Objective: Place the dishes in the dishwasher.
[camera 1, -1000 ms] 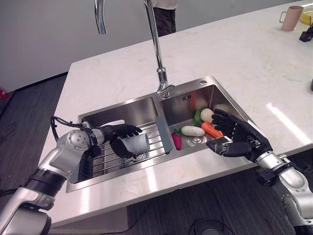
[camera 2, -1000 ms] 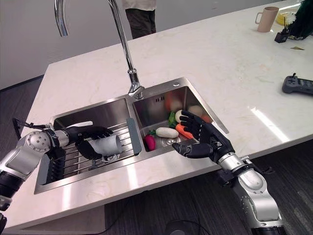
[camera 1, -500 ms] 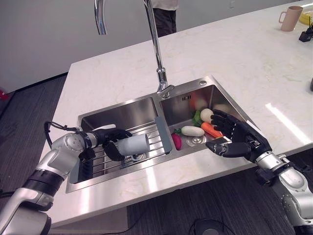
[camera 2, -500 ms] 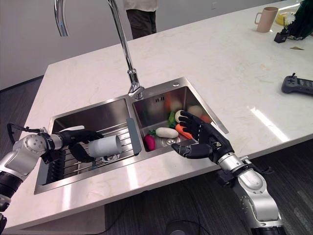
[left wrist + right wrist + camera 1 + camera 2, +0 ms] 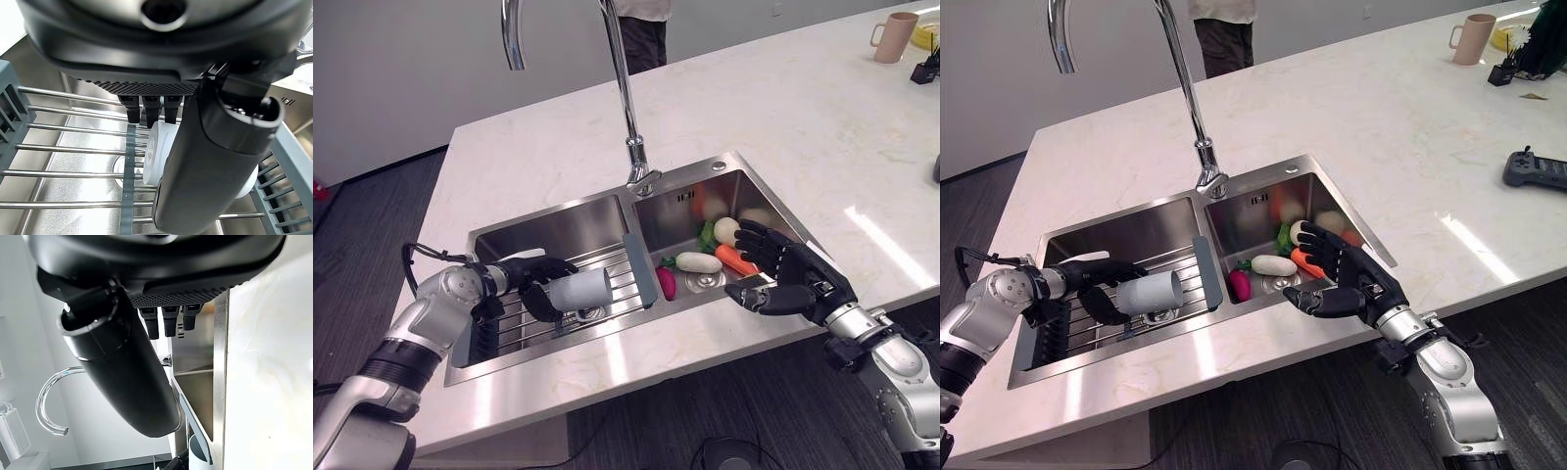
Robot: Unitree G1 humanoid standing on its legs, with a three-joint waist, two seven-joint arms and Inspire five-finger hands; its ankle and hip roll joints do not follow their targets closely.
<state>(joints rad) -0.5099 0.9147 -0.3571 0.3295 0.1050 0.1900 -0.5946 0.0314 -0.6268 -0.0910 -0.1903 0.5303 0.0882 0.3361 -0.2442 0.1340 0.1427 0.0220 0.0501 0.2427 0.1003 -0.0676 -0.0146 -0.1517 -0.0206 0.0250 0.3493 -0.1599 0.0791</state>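
A white cup [image 5: 582,289] lies on its side on the wire rack [image 5: 641,269] over the left sink basin. My left hand [image 5: 533,269] is open around its left end, fingers along the top and thumb curled underneath. The left wrist view has the cup [image 5: 152,152] between my thumb [image 5: 210,161] and fingers. My right hand [image 5: 793,279] hovers open, fingers spread, above the front edge of the right basin and holds nothing.
The right basin holds a carrot [image 5: 736,258], a white radish [image 5: 698,262], a red radish [image 5: 667,282] and greens. A tall faucet [image 5: 625,88] rises behind the sink [image 5: 607,338]. A mug [image 5: 896,36] and a controller [image 5: 1536,169] sit on the counter. A person [image 5: 641,29] stands beyond it.
Over the last second my left hand slid left along the cup and its forearm dropped, uncovering most of the cup. The cup stayed on the rack. The right hand held still.
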